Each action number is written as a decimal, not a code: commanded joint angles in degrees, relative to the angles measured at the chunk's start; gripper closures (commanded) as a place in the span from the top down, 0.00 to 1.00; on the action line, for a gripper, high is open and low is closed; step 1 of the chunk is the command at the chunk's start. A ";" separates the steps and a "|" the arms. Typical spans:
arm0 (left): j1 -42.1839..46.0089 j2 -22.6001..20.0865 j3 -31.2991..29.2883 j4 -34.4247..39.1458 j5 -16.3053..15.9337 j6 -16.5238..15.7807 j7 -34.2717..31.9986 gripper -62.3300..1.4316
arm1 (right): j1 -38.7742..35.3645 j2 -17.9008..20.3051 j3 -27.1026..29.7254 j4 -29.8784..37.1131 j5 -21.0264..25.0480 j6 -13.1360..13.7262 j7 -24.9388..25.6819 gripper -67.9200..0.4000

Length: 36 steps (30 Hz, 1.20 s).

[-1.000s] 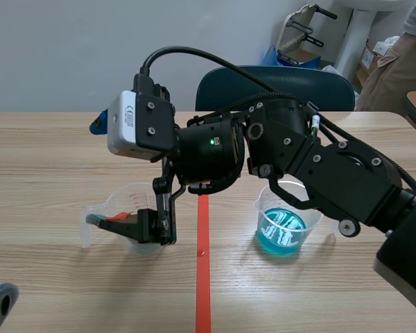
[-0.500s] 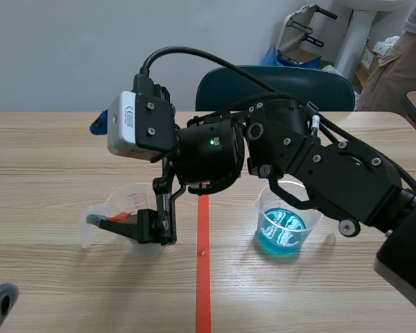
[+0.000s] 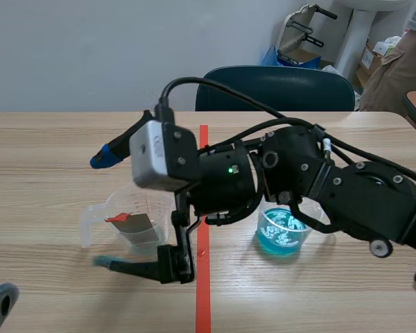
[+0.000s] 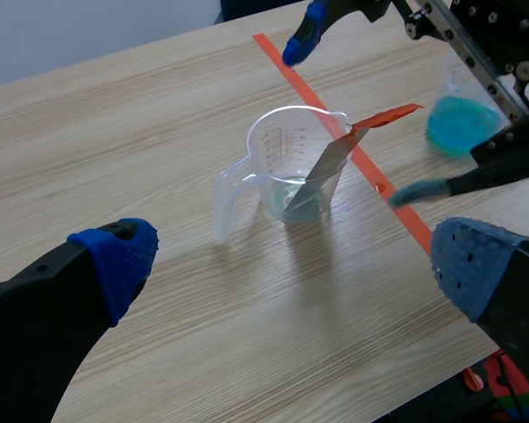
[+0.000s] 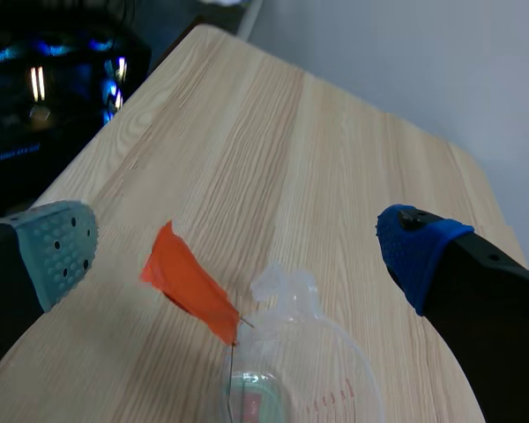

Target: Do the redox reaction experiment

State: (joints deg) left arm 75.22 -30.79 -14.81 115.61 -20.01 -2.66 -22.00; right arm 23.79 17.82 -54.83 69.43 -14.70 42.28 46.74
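Thin grey metal strip with orange-red tape tab (image 4: 328, 159) leans inside clear plastic handled measuring cup (image 4: 232, 181) on desk (image 4: 141, 97). Likely light, stiff, slick-edged; the tab looks the best hold. Right pincer (image 5: 234, 242) spread wide, straddling cup. Left pincer (image 4: 295, 264) apart, off to one side.

The scene view sits low at the near edge of the worktop (image 3: 48, 159), between the arms, and faces straight across it to the chair (image 3: 274, 87) and the far wall. The right wrist camera (image 3: 156, 156) is itself visible there, left of the middle. It hangs close over the measuring jug (image 3: 118, 218) and faces down and leftward along the boards, so the jug (image 5: 291, 388) fills its nearest ground. The left wrist view looks from higher up at the near left, tilted down toward the far right, a moderate way off. All three views share the jug (image 4: 291, 167). The scene and left wrist views also share the cup of blue liquid (image 3: 283, 232) (image 4: 463, 119).
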 commanded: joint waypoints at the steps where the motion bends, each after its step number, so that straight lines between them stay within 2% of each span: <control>1: -0.15 0.28 0.00 0.61 0.28 -0.07 0.07 1.00 | 0.63 2.01 0.81 2.01 4.04 0.44 1.09 1.00; 5: -1.18 0.44 0.00 0.61 3.17 -0.15 -0.02 1.00 | 0.57 7.45 0.85 5.18 17.03 0.44 1.27 1.00; 8: -4.09 1.84 0.00 0.61 4.07 -1.27 0.79 1.00 | -1.51 11.89 2.67 8.72 27.28 0.44 1.09 1.00; 12: -10.03 4.17 0.00 0.61 4.81 -3.98 5.07 1.00 | -7.30 16.22 9.81 13.44 34.16 -0.04 -3.96 1.00; 15: -14.32 5.97 -0.02 0.61 4.94 -5.40 7.28 1.00 | -13.68 17.68 17.66 15.45 36.44 -2.86 -9.88 1.00; 17: -16.57 6.86 -0.07 0.61 6.08 -6.23 7.76 1.00 | -18.25 17.75 23.32 16.46 37.73 -3.93 -14.14 1.00; 20: -19.47 7.98 -0.52 0.63 6.16 -7.17 9.03 1.00 | -24.74 17.75 31.10 19.43 38.86 -5.46 -21.88 1.00; 27: -23.98 9.51 -4.68 1.40 6.14 -15.56 11.13 1.00 | -37.09 17.90 43.98 33.03 42.10 -5.49 -41.35 1.00; 31: -26.16 10.29 -7.06 2.23 6.14 -19.28 13.33 1.00 | -42.82 17.90 48.19 39.80 44.37 -5.49 -45.29 1.00; 36: -28.55 10.29 -8.48 3.13 6.16 -22.51 17.51 1.00 | -48.15 19.21 50.51 43.89 44.63 -5.49 -45.99 1.00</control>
State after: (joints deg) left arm 46.92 -20.80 -23.03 117.40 -13.39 -24.82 -3.97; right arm -24.71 35.88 -4.21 114.08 29.21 36.86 0.01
